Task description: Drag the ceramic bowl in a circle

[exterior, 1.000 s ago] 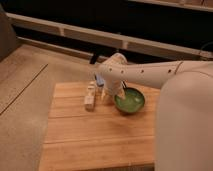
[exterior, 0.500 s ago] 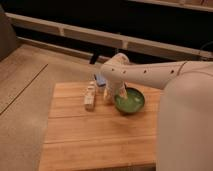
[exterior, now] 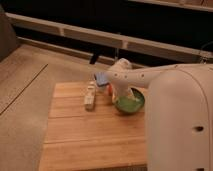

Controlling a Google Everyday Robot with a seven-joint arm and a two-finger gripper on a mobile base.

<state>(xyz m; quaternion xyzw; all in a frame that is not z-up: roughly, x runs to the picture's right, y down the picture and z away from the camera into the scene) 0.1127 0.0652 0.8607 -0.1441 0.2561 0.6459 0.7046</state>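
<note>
**A:** Where's the end effector (exterior: 122,96)?

**B:** Down at the ceramic bowl (exterior: 133,104), over its left half. The arm (exterior: 145,75) comes in from the right and passes above the bowl's far edge.

**A:** Open or closed? Holding anything?

**B:** Partly open. The wrist blocks the view, so contact with the bowl isn't readable.

**A:** Bowl position?

**B:** Upright on the wooden table (exterior: 90,135), far-right area. Its right side runs up against the robot body (exterior: 180,120) in view.

**A:** Neighbours?

**B:** Small orange item (exterior: 109,90) just left of the bowl, close to the arm. Whitish block (exterior: 90,96) further left, clear of the bowl.
</note>
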